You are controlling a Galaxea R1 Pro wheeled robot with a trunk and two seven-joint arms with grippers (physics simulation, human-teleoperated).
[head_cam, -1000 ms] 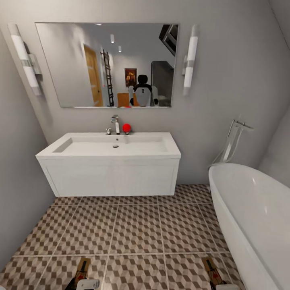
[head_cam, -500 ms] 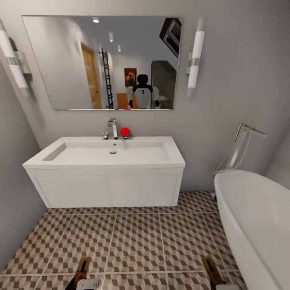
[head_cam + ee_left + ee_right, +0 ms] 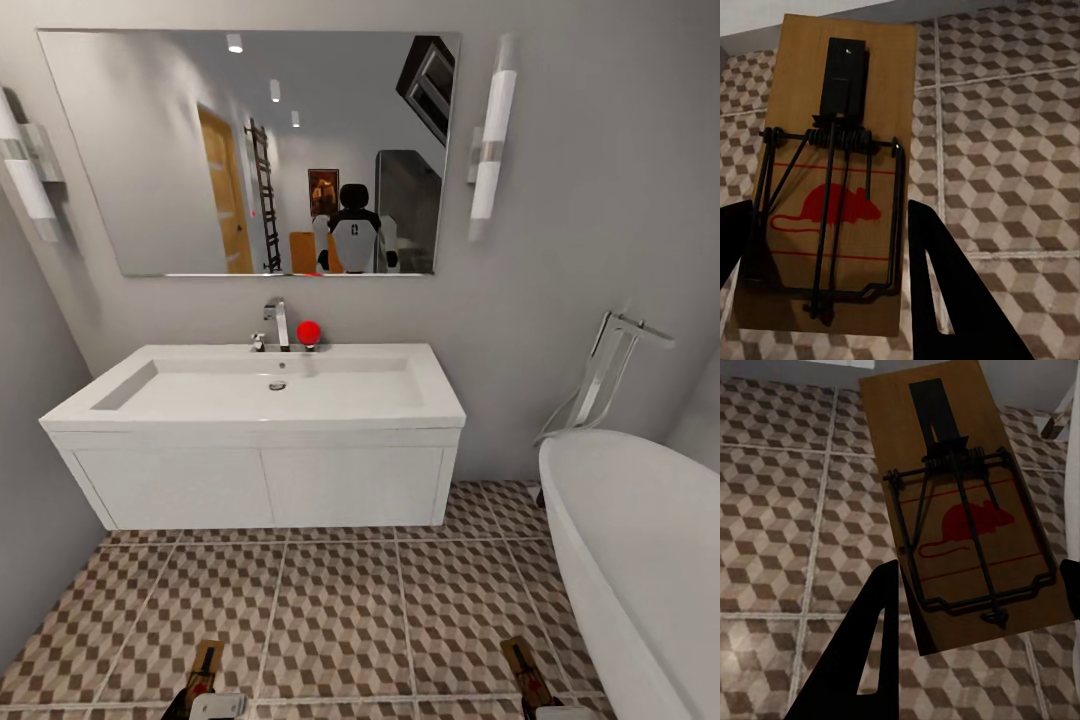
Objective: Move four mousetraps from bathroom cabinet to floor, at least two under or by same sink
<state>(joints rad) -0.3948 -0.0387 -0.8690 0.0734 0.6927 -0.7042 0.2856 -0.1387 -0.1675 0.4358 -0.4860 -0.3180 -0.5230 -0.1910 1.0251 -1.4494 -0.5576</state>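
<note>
Straight ahead stands the sink (image 3: 260,395), a white shallow basin on a boxy white unit against the wall. The cube-patterned bathroom floor (image 3: 340,610) spreads in front of it. At the head view's lower edge, my left gripper (image 3: 205,690) holds a mousetrap (image 3: 205,668) and my right gripper (image 3: 535,695) holds another mousetrap (image 3: 522,668). In the left wrist view the wooden mousetrap (image 3: 832,180) with its red mouse print sits between the dark fingers (image 3: 945,300). In the right wrist view the second mousetrap (image 3: 960,502) is pinched between the fingers (image 3: 862,660) above the tiles. The cabinet is in view.
A white oval bathtub (image 3: 640,540) with a chrome floor tap (image 3: 605,375) fills the right side. A grey wall (image 3: 30,520) closes the left. Above the sink hang a mirror (image 3: 250,150) and two wall lamps. A red ball (image 3: 308,332) sits by the faucet.
The whole head view has shifted: the sink and tub appear larger and closer, so the robot has rolled toward the sink. Both grippers stay in place with their traps.
</note>
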